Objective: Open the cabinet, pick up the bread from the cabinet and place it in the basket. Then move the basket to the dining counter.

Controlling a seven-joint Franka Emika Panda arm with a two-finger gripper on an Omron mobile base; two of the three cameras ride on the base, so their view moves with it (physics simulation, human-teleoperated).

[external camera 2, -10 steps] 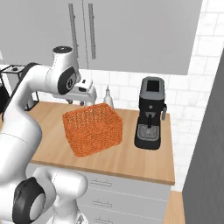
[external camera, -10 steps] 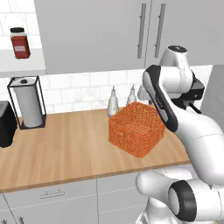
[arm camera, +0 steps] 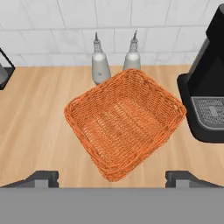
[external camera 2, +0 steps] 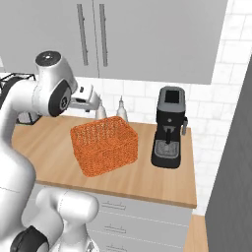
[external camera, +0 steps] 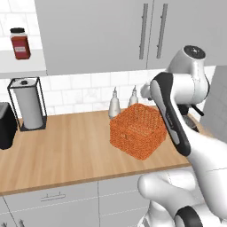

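Orange basket (arm camera: 124, 122) sits upright, rotated cornerwise on worktop (arm camera: 39, 113).

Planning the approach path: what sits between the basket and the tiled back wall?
Two pale shaker bottles stand side by side between the basket and the tiled wall, clearest in the hand view.

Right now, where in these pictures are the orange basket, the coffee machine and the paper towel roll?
basket (arm camera: 124, 122), hand view, on its woven inner floor.
coffee machine (external camera 2: 169, 129), right base view, on its black front.
paper towel roll (external camera: 29, 108), left base view, on the white side of the roll.
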